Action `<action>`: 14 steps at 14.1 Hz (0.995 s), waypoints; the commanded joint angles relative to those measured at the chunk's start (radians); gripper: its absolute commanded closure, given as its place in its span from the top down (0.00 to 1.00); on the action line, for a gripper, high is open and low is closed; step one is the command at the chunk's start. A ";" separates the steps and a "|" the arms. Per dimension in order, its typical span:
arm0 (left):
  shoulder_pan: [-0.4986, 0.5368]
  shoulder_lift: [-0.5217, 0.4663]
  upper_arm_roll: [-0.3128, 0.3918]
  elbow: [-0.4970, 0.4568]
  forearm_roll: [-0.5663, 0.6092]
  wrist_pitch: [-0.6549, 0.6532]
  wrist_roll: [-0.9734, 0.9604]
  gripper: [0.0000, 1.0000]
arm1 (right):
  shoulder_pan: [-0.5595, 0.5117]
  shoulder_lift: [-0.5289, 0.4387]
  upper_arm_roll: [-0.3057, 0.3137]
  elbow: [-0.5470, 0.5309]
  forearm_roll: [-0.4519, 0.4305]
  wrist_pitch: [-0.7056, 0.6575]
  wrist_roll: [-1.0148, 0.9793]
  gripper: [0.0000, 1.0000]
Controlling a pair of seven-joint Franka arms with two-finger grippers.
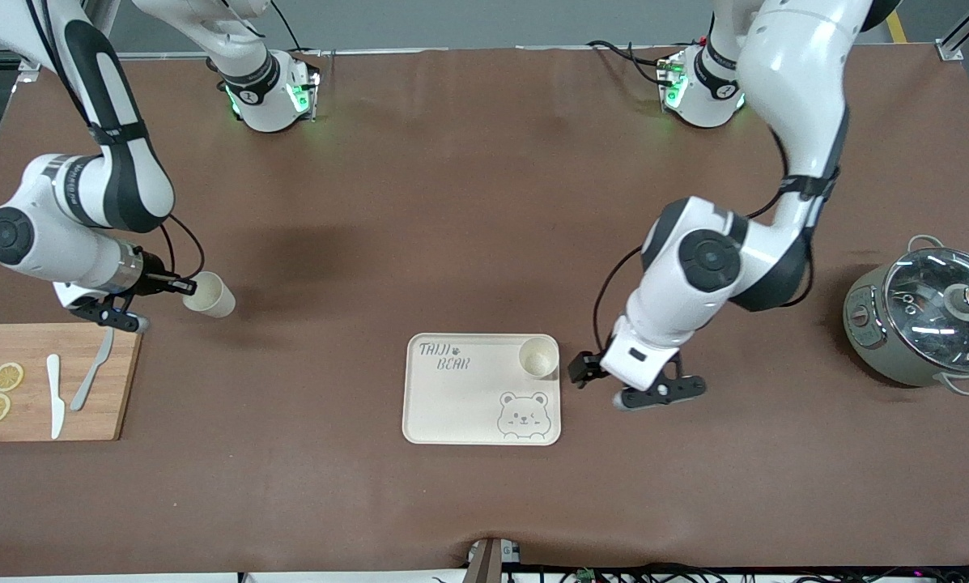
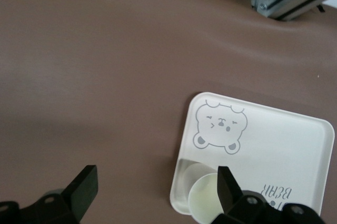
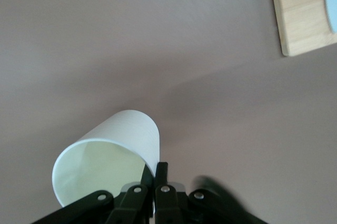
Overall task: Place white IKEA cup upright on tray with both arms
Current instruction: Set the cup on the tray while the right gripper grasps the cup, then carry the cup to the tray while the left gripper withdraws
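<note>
Front view shows the tray (image 1: 482, 389) near the middle of the table (image 1: 468, 210), closer to the camera edge, with one white cup (image 1: 538, 357) upright in its corner toward the left arm's end. The left gripper (image 1: 589, 374) hangs just beside that tray edge, jaws wide open and holding nothing. The right gripper (image 1: 178, 285), at the right arm's end above the cutting board (image 1: 51, 380), has its jaws closed on the rim of a second, tilted cup (image 1: 209, 295). Wide bare table lies between them.
</note>
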 commanded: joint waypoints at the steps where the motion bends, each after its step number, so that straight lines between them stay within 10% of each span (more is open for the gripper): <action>1: 0.010 -0.078 0.002 -0.025 0.026 -0.083 0.003 1.00 | 0.062 0.104 -0.003 0.239 0.064 -0.135 0.112 0.00; 14: 0.304 -0.351 -0.001 -0.028 0.024 -0.535 0.159 1.00 | 0.401 0.518 -0.001 0.817 0.161 -0.105 0.819 0.00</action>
